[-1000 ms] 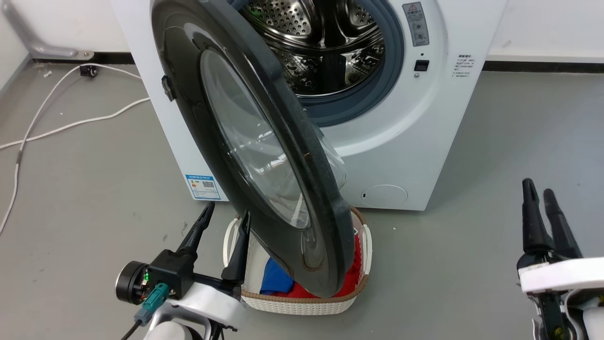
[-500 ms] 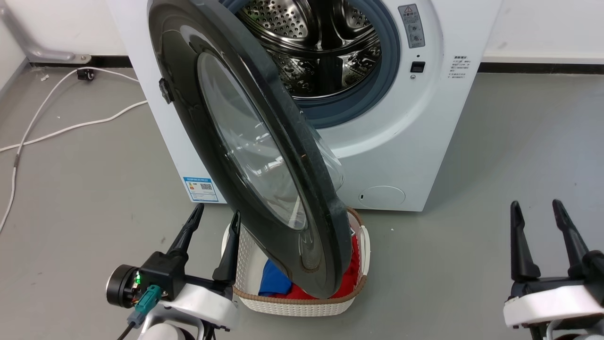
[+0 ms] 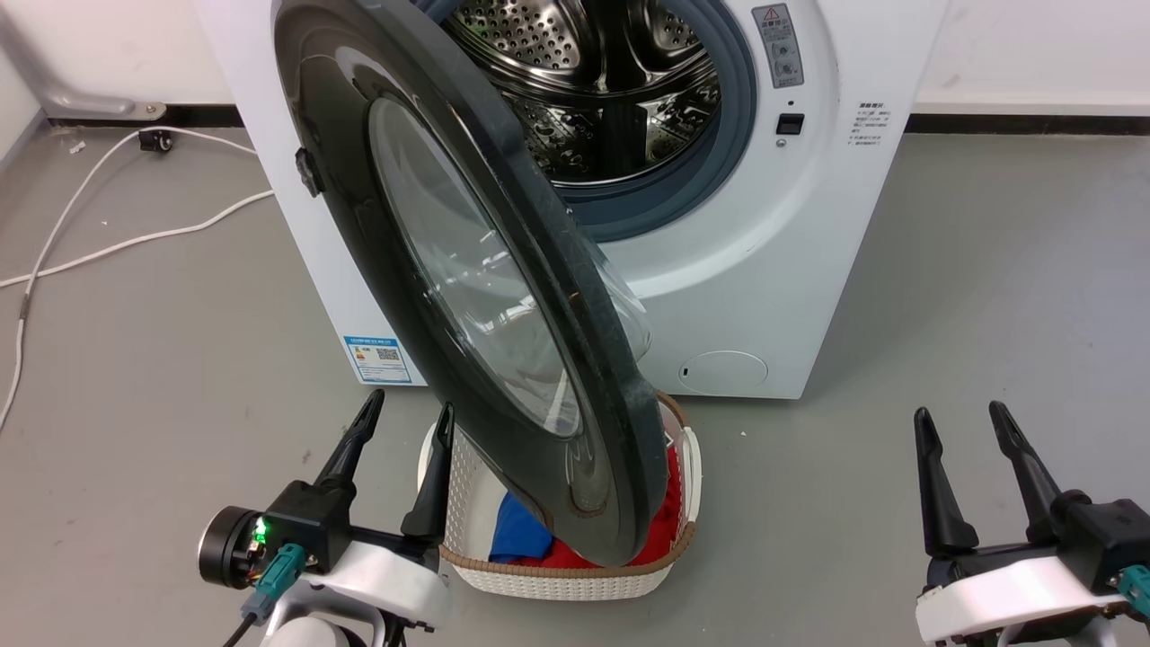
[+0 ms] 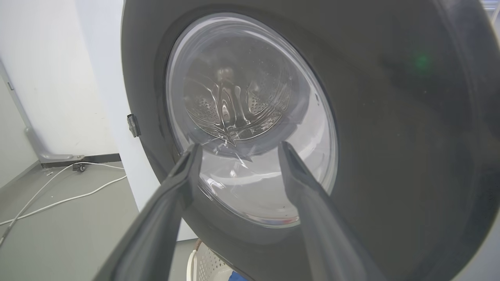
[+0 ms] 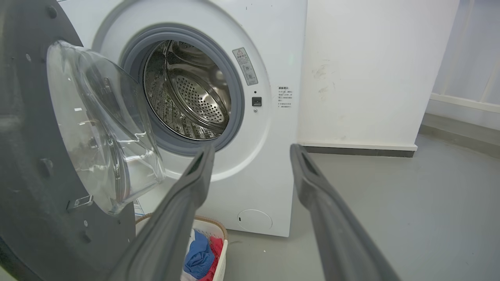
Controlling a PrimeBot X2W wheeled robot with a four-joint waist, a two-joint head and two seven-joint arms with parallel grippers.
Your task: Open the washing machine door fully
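Head view: large round glossy black door (image 3: 467, 296) half-open, swung nearward from white boxy washer (image 3: 791, 270). Left tool (image 3: 411, 403) and right tool (image 3: 959, 411) spread, empty. Likely risk: door bumping left tool, parked in swing path.

— How does the left gripper (image 3: 410, 403) stand?
— It is at the lower left, its two dark fingers (image 3: 350, 447) parted and pointing up, with nothing between them. A small green light (image 3: 261, 532) shines on its black base.
— And the right gripper (image 3: 959, 411)?
— At the lower right, on its white wrist (image 3: 1015, 580). Its fingers are also spread wide, and they hold nothing.
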